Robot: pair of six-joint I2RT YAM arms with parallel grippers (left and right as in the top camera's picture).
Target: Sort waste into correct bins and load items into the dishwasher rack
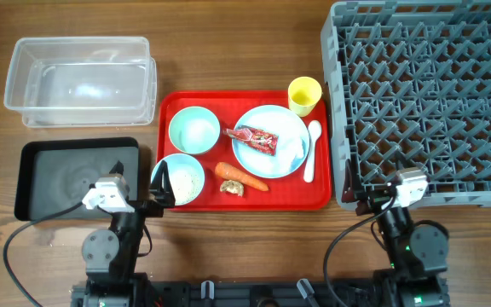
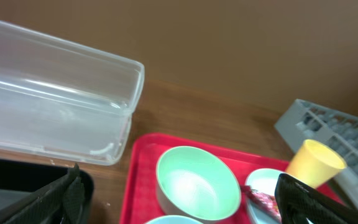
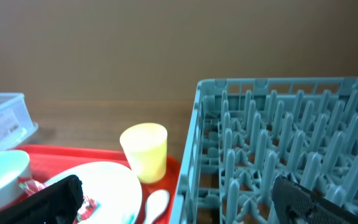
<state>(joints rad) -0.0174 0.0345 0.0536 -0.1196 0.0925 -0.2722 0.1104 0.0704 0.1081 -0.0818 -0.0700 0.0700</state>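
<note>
On the red tray (image 1: 244,203) lie a light blue plate (image 1: 271,119) with a red wrapper (image 1: 254,137) and a white napkin (image 1: 293,150), an empty blue bowl (image 1: 193,130), a blue bowl (image 1: 196,164) holding rice (image 1: 186,181), a carrot (image 1: 241,176), a brown scrap (image 1: 232,188), a yellow cup (image 1: 304,95) and a white spoon (image 1: 312,149). The grey rack (image 1: 424,102) stands at the right. The clear tub (image 1: 79,81) and black tray (image 1: 75,175) are at the left. My left gripper (image 1: 158,189) (image 2: 179,186) is open by the rice bowl. My right gripper (image 1: 354,192) (image 3: 176,193) is open at the rack's near left corner.
The red tray fills the middle between the bins and the rack. The rack's left wall (image 3: 191,155) stands close to the cup (image 3: 145,151) and spoon (image 3: 156,202). Bare wooden table (image 1: 245,51) lies behind the tray.
</note>
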